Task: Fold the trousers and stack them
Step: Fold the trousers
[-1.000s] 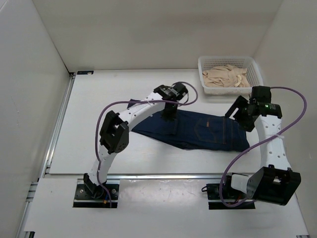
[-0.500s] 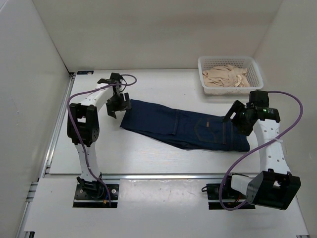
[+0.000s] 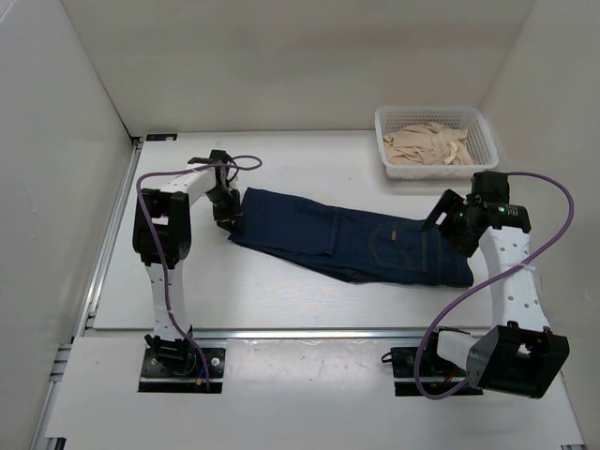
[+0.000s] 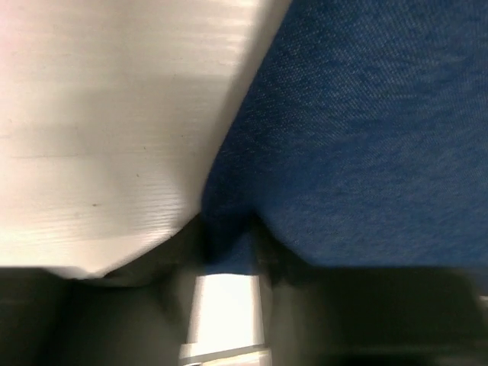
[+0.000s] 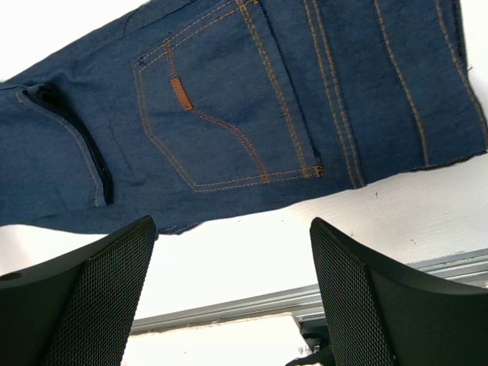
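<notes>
The trousers [image 3: 366,244] are dark blue denim and lie stretched across the table, legs to the left and waistband to the right. My left gripper [image 3: 228,210] is down at the leg end. In the left wrist view a pinched fold of the trousers [image 4: 366,137] runs into the left gripper [image 4: 229,248], whose jaws are closed on it, right at the table top. My right gripper [image 3: 448,217] hovers open over the waistband end. Seen from the right wrist, a back pocket of the trousers [image 5: 229,114] lies beyond the right gripper [image 5: 232,252], whose jaws hold nothing.
A white basket [image 3: 427,111] with tan cloth [image 3: 427,145] in it stands at the back right. White walls close in the table on the left, back and right. A metal rail [image 3: 281,331] runs along the near edge.
My left arm swung from the middle of the trousers out to the left, laying the leg flat. It let go, then dropped onto the leg end and closed. The right arm barely moved.
</notes>
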You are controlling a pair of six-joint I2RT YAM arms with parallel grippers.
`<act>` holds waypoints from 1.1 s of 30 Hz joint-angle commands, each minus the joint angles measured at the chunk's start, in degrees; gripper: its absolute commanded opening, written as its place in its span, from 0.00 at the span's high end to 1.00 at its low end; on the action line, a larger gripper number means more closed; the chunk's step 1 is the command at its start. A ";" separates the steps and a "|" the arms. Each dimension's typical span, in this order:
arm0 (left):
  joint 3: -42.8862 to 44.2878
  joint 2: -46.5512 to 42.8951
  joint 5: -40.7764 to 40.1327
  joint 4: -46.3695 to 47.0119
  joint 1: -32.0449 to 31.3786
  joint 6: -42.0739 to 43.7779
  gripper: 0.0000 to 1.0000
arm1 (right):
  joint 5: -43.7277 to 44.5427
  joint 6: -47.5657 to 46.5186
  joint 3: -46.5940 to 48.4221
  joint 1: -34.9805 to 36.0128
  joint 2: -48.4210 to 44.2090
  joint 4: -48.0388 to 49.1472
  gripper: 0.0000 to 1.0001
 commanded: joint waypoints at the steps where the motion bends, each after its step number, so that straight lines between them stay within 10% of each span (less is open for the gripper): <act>1: -1.18 -0.79 2.50 0.93 0.00 0.56 0.68 | -1.00 -0.40 1.09 0.19 -1.62 0.06 0.14; 2: -1.18 -2.01 2.50 0.93 0.00 0.56 0.89 | -1.00 -0.40 1.09 0.19 -1.62 0.06 0.14; 10: 3.38 -14.05 -5.22 0.31 2.82 -3.75 0.89 | -1.61 -0.40 0.56 0.19 -5.12 -0.47 0.14; 18: 26.66 -16.96 -15.33 -13.75 -1.76 -0.58 0.89 | -1.61 -0.93 -2.42 0.19 -8.29 -1.70 0.14; 33: 30.46 -20.39 -11.90 -13.40 -10.27 -4.09 0.89 | -9.17 2.84 -12.88 0.19 4.97 13.15 0.24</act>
